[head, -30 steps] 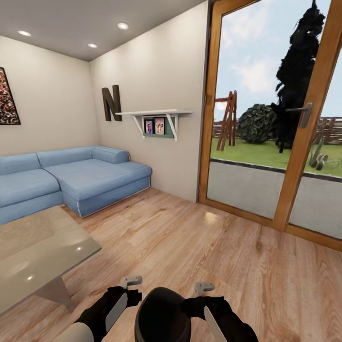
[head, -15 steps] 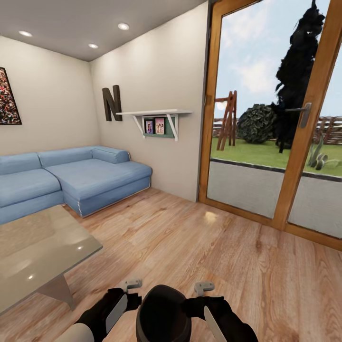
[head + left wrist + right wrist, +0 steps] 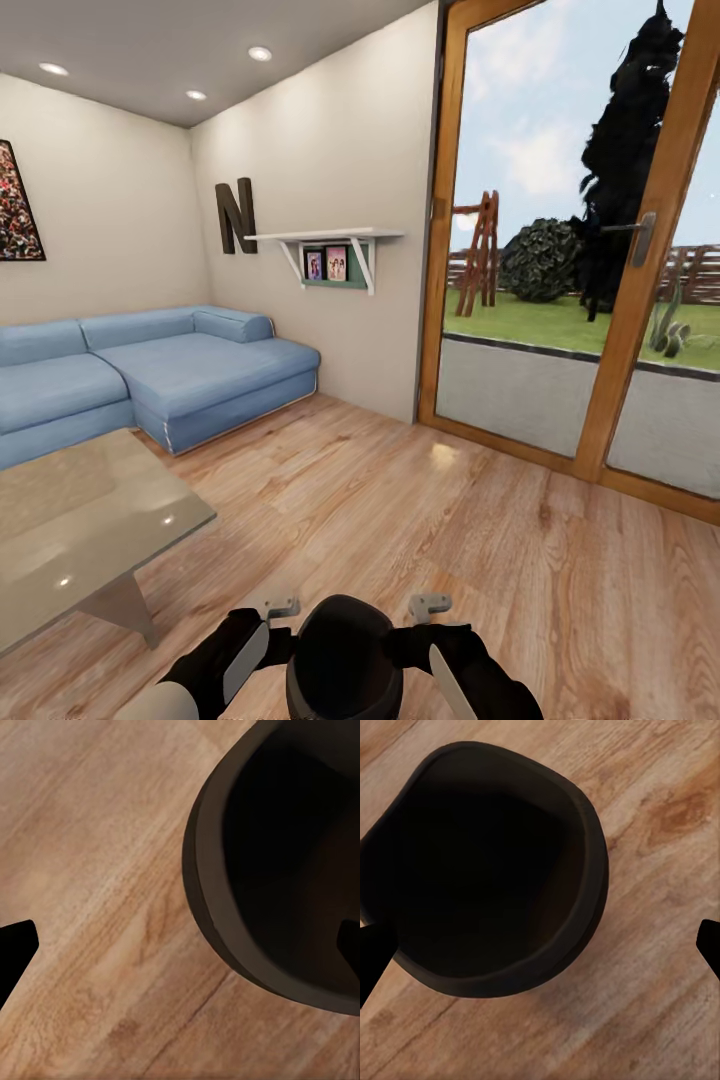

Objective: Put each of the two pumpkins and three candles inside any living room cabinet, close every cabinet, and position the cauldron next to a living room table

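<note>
The cauldron (image 3: 343, 655) is at the bottom of the head view, between the two arms and above the wood-plank floor (image 3: 430, 520). Its wide mouth faces up and its inside is dark.

The left claw (image 3: 180, 945) has its fingers spread wide: one finger tip is over the floor and the other is inside the cauldron's mouth, so the rim lies between them.

The right claw (image 3: 540, 945) is also wide, with one finger tip at the cauldron's rim and the other over the floor. I cannot tell if any finger touches the rim.

The grey tabletop (image 3: 70, 530) stands near, to the left of the cauldron, with the blue sofa (image 3: 150, 370) behind it.
</note>
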